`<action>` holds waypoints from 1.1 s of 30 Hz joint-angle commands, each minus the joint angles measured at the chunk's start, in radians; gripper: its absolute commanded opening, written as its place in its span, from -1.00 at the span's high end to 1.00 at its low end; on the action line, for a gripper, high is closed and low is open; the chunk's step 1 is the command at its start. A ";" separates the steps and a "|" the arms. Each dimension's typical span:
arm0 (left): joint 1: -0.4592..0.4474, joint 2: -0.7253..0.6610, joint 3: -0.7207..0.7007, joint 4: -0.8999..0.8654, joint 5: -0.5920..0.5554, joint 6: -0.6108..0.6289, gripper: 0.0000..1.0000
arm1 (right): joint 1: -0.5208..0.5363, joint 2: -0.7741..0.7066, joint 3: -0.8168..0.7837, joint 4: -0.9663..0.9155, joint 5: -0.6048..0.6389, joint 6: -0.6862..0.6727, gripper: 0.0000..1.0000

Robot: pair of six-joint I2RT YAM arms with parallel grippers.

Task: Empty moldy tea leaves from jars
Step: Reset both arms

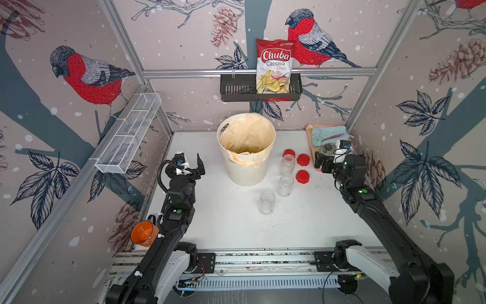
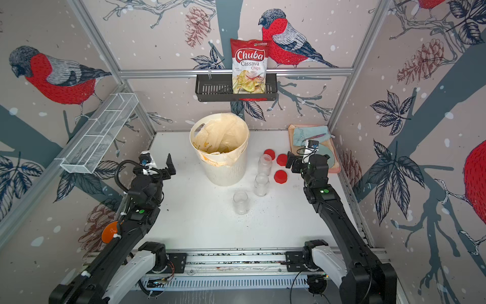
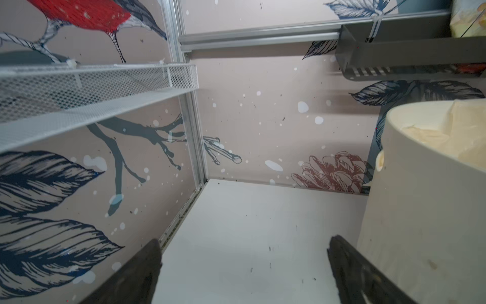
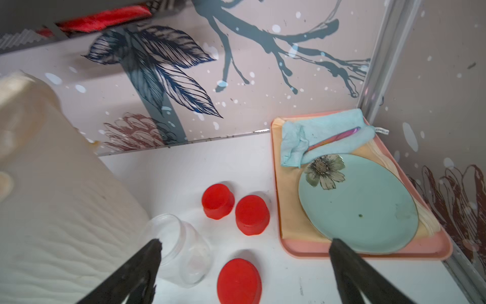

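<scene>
In both top views, three small clear jars [image 1: 285, 184] [image 2: 261, 184], upright and uncapped on the white table [image 1: 231, 226], in a loose line running toward the camera from the right of the tall white bin [image 1: 247, 173]. Look empty, with only table showing through the clear walls. Dark specks, seemingly tea leaves [image 1: 278, 211], scattered on the table just beside the nearest jar. Three red lids [image 1: 303, 159] lying flat just right of the jars.

Right gripper [image 1: 322, 164] raised over the table, just right of the lids, at the near edge of a pink tray [image 1: 309, 129]. In the right wrist view, jaws spread wide [image 4: 246, 243], pinching nothing, with one lid and bare table between the fingertips. One fingertip overlaps a jar's rim there without touching it.

Left gripper [image 1: 190, 162] raised left of the bin, likewise spread wide and empty. In the left wrist view [image 3: 244, 244], only bare table between the fingertips, the bin's wall just beside one finger.

On the tray, a pale blue plate [image 4: 363, 205] and a light blue cloth [image 4: 328, 129]. Orange mug [image 1: 143, 233] beside the left arm. Chips bag [image 1: 274, 65] in a black basket [image 1: 236, 89] on the back wall.
</scene>
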 commanded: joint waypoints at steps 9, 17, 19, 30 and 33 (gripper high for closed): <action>0.068 0.177 -0.143 0.278 0.066 -0.083 -0.93 | -0.046 0.204 -0.273 0.616 0.217 -0.043 -0.99; 0.075 0.320 -0.191 0.438 0.113 -0.028 -0.92 | -0.085 0.436 -0.391 0.992 0.200 -0.087 -0.99; 0.076 0.350 -0.203 0.485 0.129 -0.025 -0.93 | -0.089 0.464 -0.390 1.016 0.193 -0.088 -0.99; 0.077 0.550 -0.223 0.671 0.184 -0.024 -0.92 | -0.125 0.487 -0.418 1.067 0.133 -0.062 -0.99; 0.077 0.601 -0.223 0.715 0.194 -0.016 -0.92 | -0.128 0.484 -0.420 1.070 0.129 -0.062 -0.99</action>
